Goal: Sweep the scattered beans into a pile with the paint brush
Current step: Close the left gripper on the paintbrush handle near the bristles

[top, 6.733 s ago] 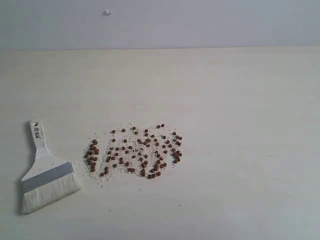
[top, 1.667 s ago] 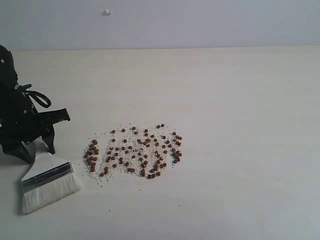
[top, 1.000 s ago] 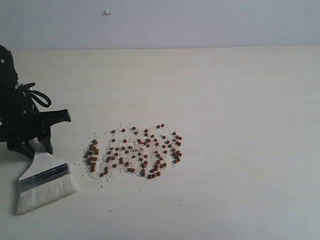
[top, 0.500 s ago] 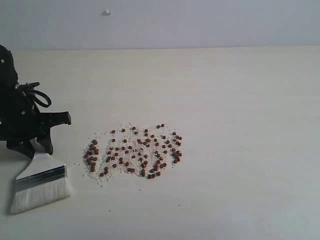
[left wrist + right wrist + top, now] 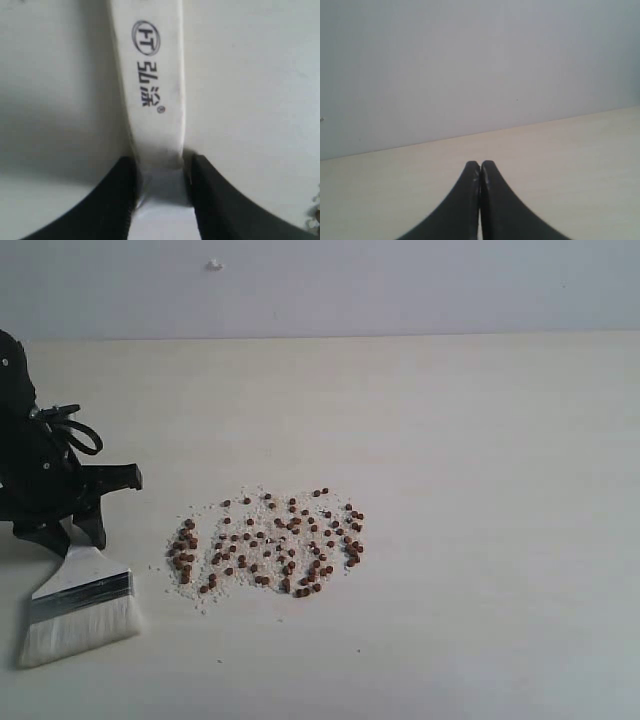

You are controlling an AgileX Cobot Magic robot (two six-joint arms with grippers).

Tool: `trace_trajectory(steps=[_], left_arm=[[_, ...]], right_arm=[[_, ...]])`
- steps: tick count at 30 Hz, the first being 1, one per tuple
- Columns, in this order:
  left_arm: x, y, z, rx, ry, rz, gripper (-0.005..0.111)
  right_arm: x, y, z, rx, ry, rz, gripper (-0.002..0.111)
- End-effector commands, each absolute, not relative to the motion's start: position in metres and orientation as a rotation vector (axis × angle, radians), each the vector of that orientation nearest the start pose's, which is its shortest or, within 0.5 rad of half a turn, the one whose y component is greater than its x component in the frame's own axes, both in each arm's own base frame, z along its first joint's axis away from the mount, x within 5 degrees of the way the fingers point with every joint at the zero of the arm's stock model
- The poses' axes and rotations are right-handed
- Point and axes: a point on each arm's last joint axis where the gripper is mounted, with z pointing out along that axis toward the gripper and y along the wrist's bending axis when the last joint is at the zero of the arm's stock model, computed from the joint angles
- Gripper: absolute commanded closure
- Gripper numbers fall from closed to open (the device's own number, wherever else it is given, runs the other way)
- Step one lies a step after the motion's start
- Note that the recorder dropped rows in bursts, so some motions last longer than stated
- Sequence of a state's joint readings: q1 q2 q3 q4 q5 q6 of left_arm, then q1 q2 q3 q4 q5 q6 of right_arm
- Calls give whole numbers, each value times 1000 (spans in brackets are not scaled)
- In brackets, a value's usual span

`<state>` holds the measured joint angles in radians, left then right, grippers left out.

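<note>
While the beans [image 5: 268,543] lie scattered in a loose patch on the table [image 5: 480,490], mixed with white crumbs [image 5: 203,510], the paint brush [image 5: 82,602] stands to their left, near the patch but not touching it. Its bristles [image 5: 78,628] seem to rest on the table, though I cannot be sure. The left gripper [image 5: 76,538] is clamped on the brush's white handle [image 5: 156,100], just above the ferrule [image 5: 80,590]. The right gripper [image 5: 480,167] has its fingers pressed together on nothing.
</note>
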<state>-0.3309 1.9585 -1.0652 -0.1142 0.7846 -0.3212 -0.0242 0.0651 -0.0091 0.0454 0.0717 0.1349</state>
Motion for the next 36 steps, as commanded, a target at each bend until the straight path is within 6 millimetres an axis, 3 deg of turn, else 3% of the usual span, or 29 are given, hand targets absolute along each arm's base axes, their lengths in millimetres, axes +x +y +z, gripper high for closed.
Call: trace_trajectory(steps=[1,13,21,36], left_arm=[[311,-117,112,-98,3177,-113,107],[311,-117,112,-97,3181,-111,106],[311,-117,112,-124,3181,-111,71],[311,-117,114,-139,3195,-106,73]], right_arm=[[61,-1,206,164,1591,128,108],[61,-1,206,164,1591,128,108],[61,-1,206,164,1591,128,108],[61,-1,206,164,1591,128,108]])
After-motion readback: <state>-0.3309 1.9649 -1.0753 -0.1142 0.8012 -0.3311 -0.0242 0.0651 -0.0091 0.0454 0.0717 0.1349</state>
